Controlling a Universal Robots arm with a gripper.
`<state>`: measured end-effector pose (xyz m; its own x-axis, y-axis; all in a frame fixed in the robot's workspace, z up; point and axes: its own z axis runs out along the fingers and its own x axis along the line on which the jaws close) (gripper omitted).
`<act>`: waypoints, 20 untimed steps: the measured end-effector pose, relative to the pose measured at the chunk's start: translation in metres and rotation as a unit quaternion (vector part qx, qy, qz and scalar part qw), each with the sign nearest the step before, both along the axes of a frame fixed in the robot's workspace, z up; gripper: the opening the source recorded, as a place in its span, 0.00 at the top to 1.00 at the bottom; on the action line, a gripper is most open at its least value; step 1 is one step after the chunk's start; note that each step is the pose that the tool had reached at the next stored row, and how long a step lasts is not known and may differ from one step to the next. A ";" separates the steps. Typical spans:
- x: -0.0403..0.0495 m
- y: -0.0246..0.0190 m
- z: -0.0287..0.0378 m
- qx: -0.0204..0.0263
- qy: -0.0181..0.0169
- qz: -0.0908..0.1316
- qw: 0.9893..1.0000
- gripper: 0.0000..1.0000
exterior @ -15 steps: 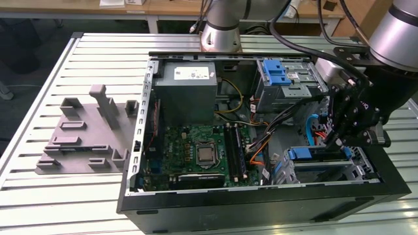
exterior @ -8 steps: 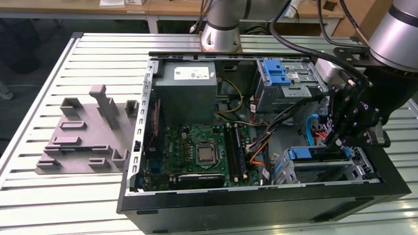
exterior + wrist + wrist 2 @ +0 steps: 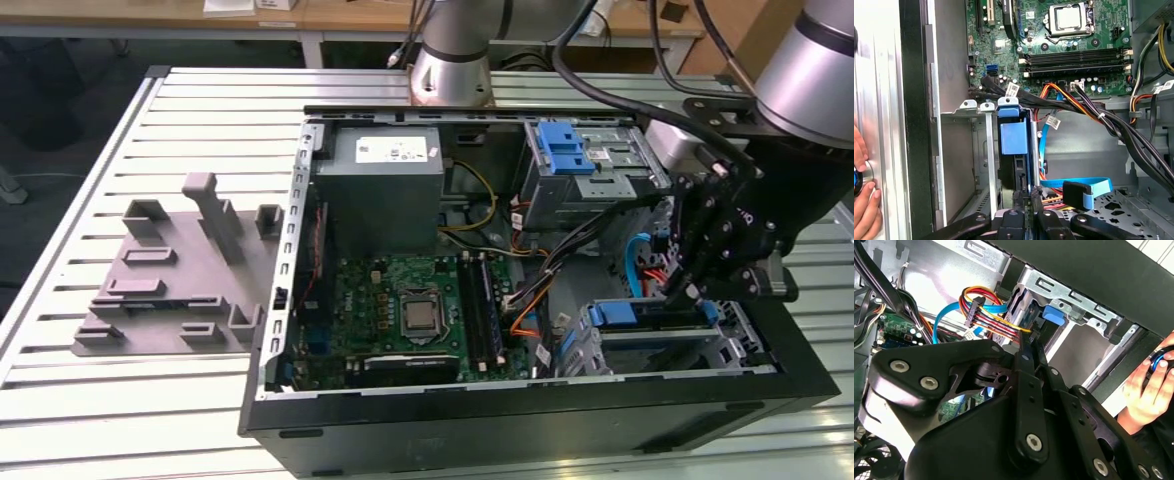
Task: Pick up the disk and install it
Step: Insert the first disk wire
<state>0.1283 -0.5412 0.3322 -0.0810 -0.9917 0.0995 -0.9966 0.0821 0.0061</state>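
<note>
The disk, dark with a blue frame and a blue tab, stands on edge in the metal drive cage at the case's front corner. In the second wrist view the disk sits in the cage slot behind coloured cables. In the exterior view the disk lies low in the case, on the exterior view's right. My gripper hangs just above it. Its fingertips are closed on the disk's near edge, and the gripper looks nearly shut.
The open computer case holds a motherboard, a grey power supply box and a second blue-latched bay. Cable bundles run beside the cage. A grey fixture lies at the exterior view's left. A person's hand rests outside the case wall.
</note>
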 end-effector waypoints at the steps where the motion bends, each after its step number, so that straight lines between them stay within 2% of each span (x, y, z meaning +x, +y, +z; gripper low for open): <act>1: 0.0001 0.0000 0.0001 0.000 0.000 0.000 1.000 0.84; 10: 0.0002 0.0000 -0.0013 0.000 0.001 0.000 1.000 0.84; 20: 0.0004 -0.0002 -0.0043 0.000 0.004 -0.001 1.000 0.84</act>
<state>0.1287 -0.5414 0.3279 -0.0823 -0.9915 0.1005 -0.9964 0.0840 0.0134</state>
